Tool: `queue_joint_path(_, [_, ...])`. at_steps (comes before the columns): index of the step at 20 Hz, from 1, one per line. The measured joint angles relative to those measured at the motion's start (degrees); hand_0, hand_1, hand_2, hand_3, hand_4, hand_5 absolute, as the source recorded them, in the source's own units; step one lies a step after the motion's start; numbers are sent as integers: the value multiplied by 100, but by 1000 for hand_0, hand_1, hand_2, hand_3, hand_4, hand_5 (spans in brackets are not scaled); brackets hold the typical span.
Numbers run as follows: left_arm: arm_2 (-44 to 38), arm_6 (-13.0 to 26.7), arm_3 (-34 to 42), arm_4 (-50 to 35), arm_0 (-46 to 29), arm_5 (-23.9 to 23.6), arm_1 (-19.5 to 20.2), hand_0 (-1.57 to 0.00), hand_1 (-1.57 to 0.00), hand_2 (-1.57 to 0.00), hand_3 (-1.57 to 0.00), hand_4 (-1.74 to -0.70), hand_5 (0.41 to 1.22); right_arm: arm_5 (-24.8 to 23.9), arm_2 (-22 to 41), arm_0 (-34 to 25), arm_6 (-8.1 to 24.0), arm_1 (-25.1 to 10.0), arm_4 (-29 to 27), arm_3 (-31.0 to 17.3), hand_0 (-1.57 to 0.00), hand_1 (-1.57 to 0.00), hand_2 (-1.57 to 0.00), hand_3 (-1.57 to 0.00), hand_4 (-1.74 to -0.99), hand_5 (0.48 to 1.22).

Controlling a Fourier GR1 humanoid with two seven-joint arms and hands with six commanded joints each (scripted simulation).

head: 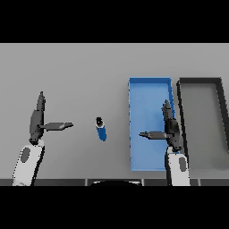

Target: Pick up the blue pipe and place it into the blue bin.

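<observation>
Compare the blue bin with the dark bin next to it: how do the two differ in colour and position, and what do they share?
The blue bin is bright blue all over; the dark bin has a black rim and a grey floor. The blue bin sits nearer the blue pipe; the dark bin lies farther right. The right hand shows over the blue bin, not the dark one. Both are rectangular, open-topped and side by side.

One blue pipe (101, 129) lies on the grey surface (80, 71). Two bins sit toward three o'clock: one blue bin (150, 81), one dark bin (200, 81). Two robot hands show: left robot hand (36, 121), right robot hand (171, 129).
</observation>
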State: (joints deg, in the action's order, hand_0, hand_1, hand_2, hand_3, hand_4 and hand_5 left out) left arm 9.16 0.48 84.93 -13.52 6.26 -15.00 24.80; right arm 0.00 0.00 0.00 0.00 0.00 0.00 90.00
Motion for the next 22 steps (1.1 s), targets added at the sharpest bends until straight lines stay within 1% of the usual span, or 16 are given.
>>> queue_joint_path(5, [-7, -31, -34, 0, 37, 5, -6, 1, 1, 1, 1, -1006, 586, -7, -11, -39, 17, -4, -4, -30, 1, 1, 1, 1, -1222, 603])
queue_joint_path(6, [7, -11, -77, 7, 63, 0, -41, 1, 1, 1, 1, -1006, 586, -45, -8, -125, 55, 13, 17, -40, 1, 1, 1, 1, -1222, 603])
queue_joint_path(7, [201, -389, -20, 81, -120, 594, 327, 1, 1, 1, 1, -1011, 588, 118, 142, 67, -319, -313, 292, 117, 1, 1, 1, 1, -1227, 603])
queue_joint_path(8, [270, -675, -23, 90, -259, 996, 574, 1, 1, 1, 1, -1011, 588, 300, 234, 283, -566, -512, 384, 246, 1, 1, 1, 1, -1230, 601])
queue_joint_path(9, [303, -805, -19, 120, -329, 1199, 744, 1, 1, 1, 1, -1010, 588, 370, 351, 397, -568, -600, 506, 378, 1, 1, 1, 1, -1228, 599])
queue_joint_path(10, [345, -874, -25, 146, -320, 1328, 816, 1, 1, 1, 1, -1010, 589, 356, 377, 373, -510, -662, 573, 481, 1, 1, 1, 1, -1232, 599])
queue_joint_path(12, [366, -906, 87, 117, -376, 1465, 946, 1, 1, 1, 1, -1007, 587, 400, 456, 404, -419, -682, 652, 475, 1, 1, 1, 1, -1230, 595])
queue_joint_path(14, [413, -866, 66, 54, -337, 1611, 941, 1, 1, 1, 1, -1015, 592, 310, 536, 430, -347, -636, 779, 591, 1, 1, 1, 1, -1225, 592])
queue_joint_path(15, [405, -971, 98, -27, -413, 1746, 989, 1, 1, 1, 1, -1023, 594, 355, 540, 503, -388, -665, 757, 618, 1, 1, 1, 1, -1218, 589])
queue_joint_path(16, [440, -1079, 165, -74, -452, 1885, 1021, 1, 1, 1, 1, -1021, 587, 363, 515, 510, -350, -714, 752, 638, 1, 1, 1, 1, -1216, 587])
queue_joint_path(17, [501, -1057, 282, -78, -472, 2020, 1123, 1, 1, 1, 1, -1020, 582, 356, 551, 472, -330, -697, 793, 625, 1, 1, 1, 1, -1215, 587])
queue_joint_path(19, [722, -886, 423, -13, -407, 2226, 1148, 1, 1, 1, 1, -1031, 565, 393, 511, 390, -299, -737, 749, 580, 1, 1, 1, 1, -1225, 595])
queue_joint_path(20, [830, -864, 516, 18, -448, 2342, 1183, 1, 1, 1, 1, -1037, 548, 397, 522, 384, -434, -745, 747, 648, 1, 1, 1, 1, -1223, 601])
queue_joint_path(21, [899, -732, 587, -26, -461, 2464, 1227, 1, 1, 1, 1, -1040, 532, 411, 494, 404, -472, -794, 742, 650, 1, 1, 1, 1, -1225, 603])
queue_joint_path(22, [963, -677, 681, -33, -495, 2569, 1295, 1, 1, 1, 1, -1052, 513, 440, 510, 437, -525, -770, 715, 639, 1, 1, 1, 1, -1229, 606])
